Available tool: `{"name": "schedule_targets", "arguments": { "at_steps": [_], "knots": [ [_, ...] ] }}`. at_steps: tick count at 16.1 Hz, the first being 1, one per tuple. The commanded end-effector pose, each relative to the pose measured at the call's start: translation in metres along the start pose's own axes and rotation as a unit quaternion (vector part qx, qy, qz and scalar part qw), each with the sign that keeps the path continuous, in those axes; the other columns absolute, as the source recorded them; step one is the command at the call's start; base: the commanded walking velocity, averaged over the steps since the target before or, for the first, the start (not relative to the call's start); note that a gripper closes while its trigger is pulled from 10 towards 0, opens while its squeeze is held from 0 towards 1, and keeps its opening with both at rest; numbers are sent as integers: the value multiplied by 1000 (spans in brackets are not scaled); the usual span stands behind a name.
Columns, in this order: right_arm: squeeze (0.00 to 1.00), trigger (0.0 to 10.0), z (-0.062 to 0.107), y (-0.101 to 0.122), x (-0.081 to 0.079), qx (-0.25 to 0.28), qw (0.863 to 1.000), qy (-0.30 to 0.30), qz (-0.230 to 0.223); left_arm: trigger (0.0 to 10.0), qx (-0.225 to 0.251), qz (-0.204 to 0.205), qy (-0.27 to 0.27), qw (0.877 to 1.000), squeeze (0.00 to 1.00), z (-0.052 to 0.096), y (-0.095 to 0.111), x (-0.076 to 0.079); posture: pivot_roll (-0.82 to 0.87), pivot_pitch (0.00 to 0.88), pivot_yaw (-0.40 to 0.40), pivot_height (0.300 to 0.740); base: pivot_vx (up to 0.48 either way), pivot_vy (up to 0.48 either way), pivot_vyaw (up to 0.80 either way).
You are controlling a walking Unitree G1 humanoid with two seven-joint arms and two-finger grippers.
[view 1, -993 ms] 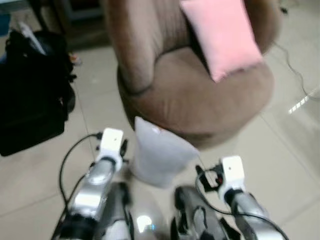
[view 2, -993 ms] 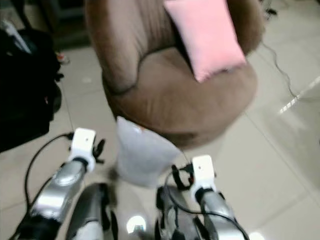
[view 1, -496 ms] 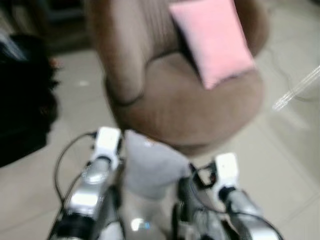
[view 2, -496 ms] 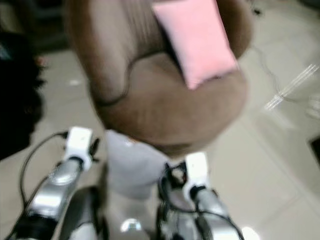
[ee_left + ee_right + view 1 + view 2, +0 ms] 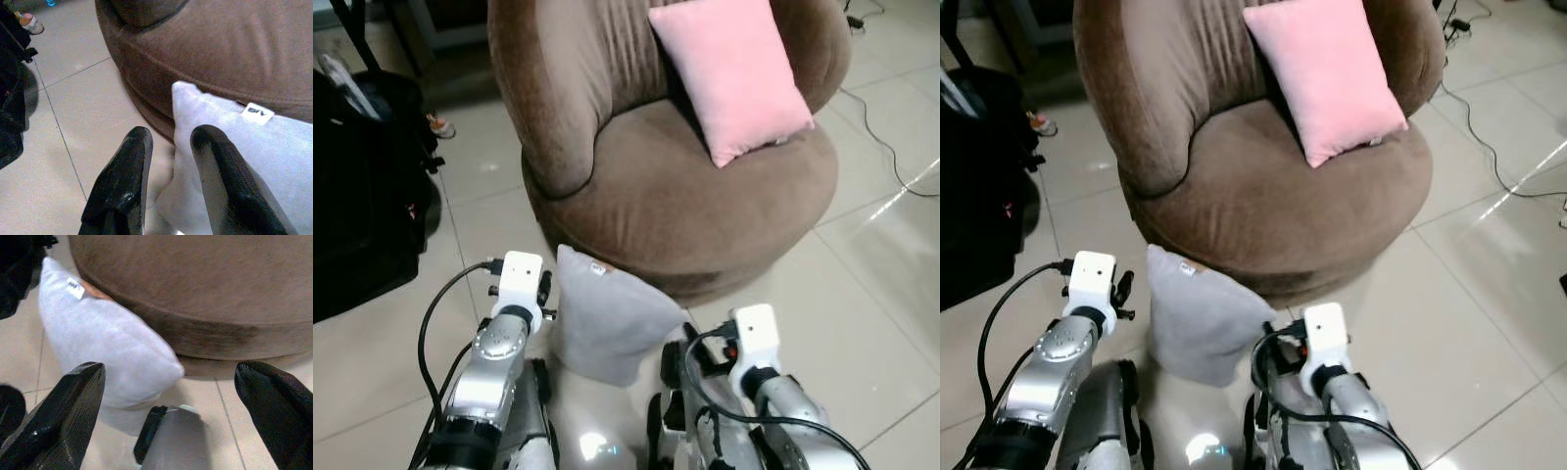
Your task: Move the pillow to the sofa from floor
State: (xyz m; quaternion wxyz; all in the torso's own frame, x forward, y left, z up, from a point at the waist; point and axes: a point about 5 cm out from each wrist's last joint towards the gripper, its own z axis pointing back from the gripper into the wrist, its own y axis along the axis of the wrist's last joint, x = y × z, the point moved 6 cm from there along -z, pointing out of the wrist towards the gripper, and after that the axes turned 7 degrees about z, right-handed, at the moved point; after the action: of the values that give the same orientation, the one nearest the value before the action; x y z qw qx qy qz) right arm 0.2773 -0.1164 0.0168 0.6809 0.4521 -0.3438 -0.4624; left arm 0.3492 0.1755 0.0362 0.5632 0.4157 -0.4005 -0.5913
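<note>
Pillow tag [image 5: 257, 113] print unreadable

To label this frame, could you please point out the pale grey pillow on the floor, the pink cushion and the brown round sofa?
pale grey pillow [image 5: 607, 318], left eye view, middle of its face.
pink cushion [image 5: 732, 76], left eye view, centre.
brown round sofa [image 5: 646, 191], left eye view, bare seat.

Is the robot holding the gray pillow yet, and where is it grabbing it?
Not yet. Both the left gripper and right gripper are open beside the gray pillow.
</note>
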Motion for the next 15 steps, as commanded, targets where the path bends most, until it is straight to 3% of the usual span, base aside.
{"name": "schedule_targets", "arguments": {
  "at_steps": [1, 6, 13, 15],
  "knots": [
    [0, 10000, 3, -8, 3, -18, 1000, -4, 0, 10000, -15, 5, 1, 1000, 0, 3, -10, -1, -115, 210, -60, 535, 0, 0, 0],
    [0, 10000, 3, -10, 5, -21, 1000, -14, -3, 10000, -20, 4, -5, 1000, 0, 4, -12, 2, -115, 213, -58, 485, 0, 0, 0],
    [0, 10000, 5, -9, 3, -19, 1000, -9, -4, 10000, -17, -8, -14, 1000, 0, 3, -9, 3, -121, 220, -58, 472, 0, 0, 0],
    [0, 10000, 5, -9, 2, -19, 1000, -7, -4, 10000, -15, -4, -18, 1000, 0, 3, -8, 4, -121, 220, -57, 472, 480, 0, 0]
  ]
}}
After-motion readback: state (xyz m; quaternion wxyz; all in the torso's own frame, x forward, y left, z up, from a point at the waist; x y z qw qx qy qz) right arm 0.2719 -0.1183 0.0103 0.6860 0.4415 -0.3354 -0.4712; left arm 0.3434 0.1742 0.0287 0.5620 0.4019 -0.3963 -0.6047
